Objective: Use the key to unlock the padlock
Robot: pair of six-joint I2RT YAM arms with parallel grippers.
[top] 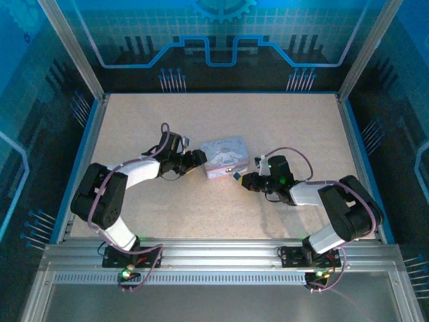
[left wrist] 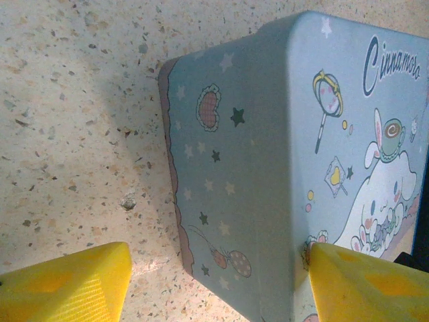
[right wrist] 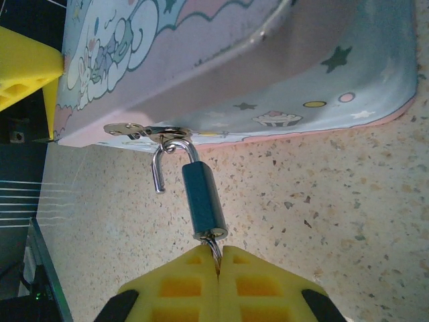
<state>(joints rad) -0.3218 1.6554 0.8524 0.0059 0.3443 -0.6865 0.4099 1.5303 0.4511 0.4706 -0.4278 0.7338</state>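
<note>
Top view first. The tin box (top: 224, 158) is lying mid-frame on the tabletop (top: 221, 114). The left claw (top: 200, 158) is sitting at its left edge, and the right claw (top: 237, 177) is nosing in at its lower right corner.

Over to the left wrist. The left claw is standing spread wide, its yellow fingers (left wrist: 67, 285) poking up from the bottom corners of the frame, with a corner of the tin box sitting between them. Whether they're touching it, I can't tell.

Now the right wrist. The padlock (right wrist: 203, 200) is hanging in the centre of the frame from the hasp (right wrist: 144, 129) on the box's edge. Its shackle (right wrist: 167, 157) is showing one leg free of the body, so I'm reading it as sprung open. The right claw is pressed together at bottom centre, pinching the key (right wrist: 214, 247), which is sitting in the lock's lower end.

Handling-wise, I'm judging the padlock to be light, rigid and slick, and free to swing on that hasp. The key is looking thin and easy to lose, so it's best held by its flat head. The box is probably light enough to slide, so the spread claw is looking well placed to brace it.
</note>
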